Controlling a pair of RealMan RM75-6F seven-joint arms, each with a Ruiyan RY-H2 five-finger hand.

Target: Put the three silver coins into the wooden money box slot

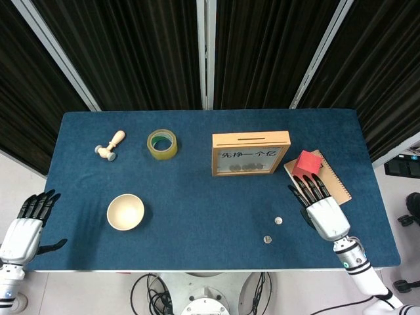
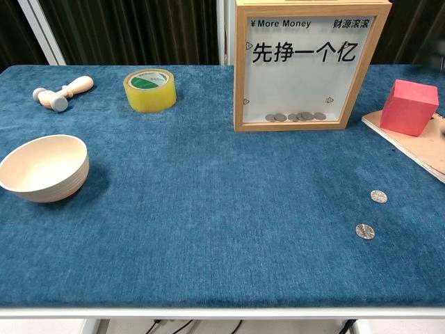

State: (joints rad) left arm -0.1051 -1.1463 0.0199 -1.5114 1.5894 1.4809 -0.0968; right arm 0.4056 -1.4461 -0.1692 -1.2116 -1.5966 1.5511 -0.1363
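Observation:
The wooden money box [image 1: 250,153] [image 2: 309,64] stands upright at the back of the table, its slot [image 1: 249,139] on top and several coins lying behind its clear front. Two silver coins lie on the blue cloth in front of it: one [image 1: 278,220] [image 2: 379,197] and a nearer one [image 1: 267,239] [image 2: 365,231]. My right hand [image 1: 321,209] hovers open, fingers spread, just right of the coins and holds nothing. My left hand [image 1: 27,221] hangs open off the table's left front corner. Only my right hand just shows, blurred, at the right edge of the chest view.
A red cube [image 1: 306,165] [image 2: 408,106] sits on a brown notebook [image 1: 330,183] at the right. A pale bowl [image 1: 125,211] [image 2: 43,167], a yellow tape roll [image 1: 162,144] [image 2: 149,90] and a small wooden mallet [image 1: 109,146] [image 2: 62,92] lie on the left half.

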